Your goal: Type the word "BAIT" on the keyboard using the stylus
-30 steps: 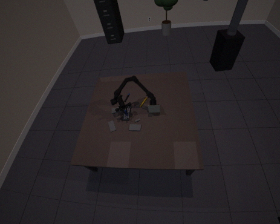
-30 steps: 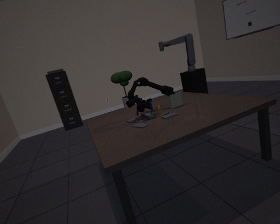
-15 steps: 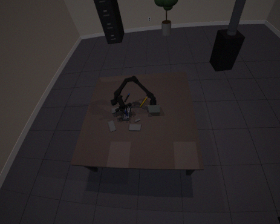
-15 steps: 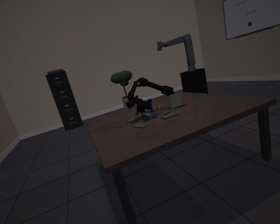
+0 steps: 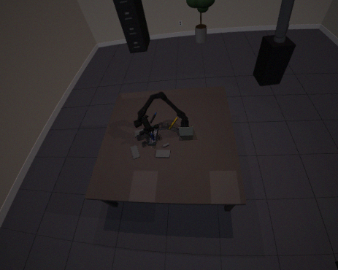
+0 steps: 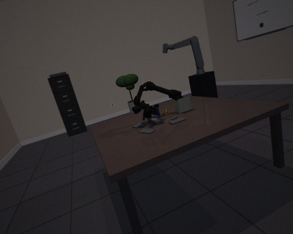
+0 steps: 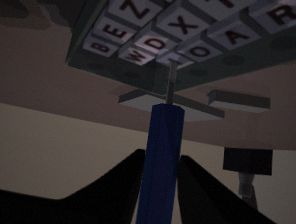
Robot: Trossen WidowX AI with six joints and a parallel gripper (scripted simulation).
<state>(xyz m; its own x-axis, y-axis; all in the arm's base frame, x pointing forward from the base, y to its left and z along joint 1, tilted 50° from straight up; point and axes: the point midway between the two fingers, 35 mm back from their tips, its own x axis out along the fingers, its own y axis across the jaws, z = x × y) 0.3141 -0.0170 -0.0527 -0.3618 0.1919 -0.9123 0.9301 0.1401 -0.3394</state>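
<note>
While pincer (image 5: 152,130) (image 6: 152,109) (image 7: 161,159) clamps blue stylus (image 5: 152,136) (image 6: 157,112) (image 7: 163,150), tip overlaps "I" key (image 7: 175,61); potted plant (image 5: 201,11) (image 6: 127,81) stands in pot (image 5: 201,34) (image 6: 131,107).

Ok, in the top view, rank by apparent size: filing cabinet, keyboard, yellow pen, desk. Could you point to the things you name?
1. Desk (image 5: 193,168) (image 6: 212,123)
2. Filing cabinet (image 5: 132,25) (image 6: 68,107)
3. Keyboard (image 5: 152,144) and yellow pen (image 5: 173,123) (image 6: 166,112): unsure, as the arm partly covers the keyboard.

dim rm | beige walls | dk tiled flr | blk cabinet (image 5: 136,31) (image 6: 68,104) + potted plant (image 5: 201,33) (image 6: 127,81) by wall

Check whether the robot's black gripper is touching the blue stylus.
Touching: in the wrist view, the black gripper has its jaws against both sides of the blue stylus.
</note>
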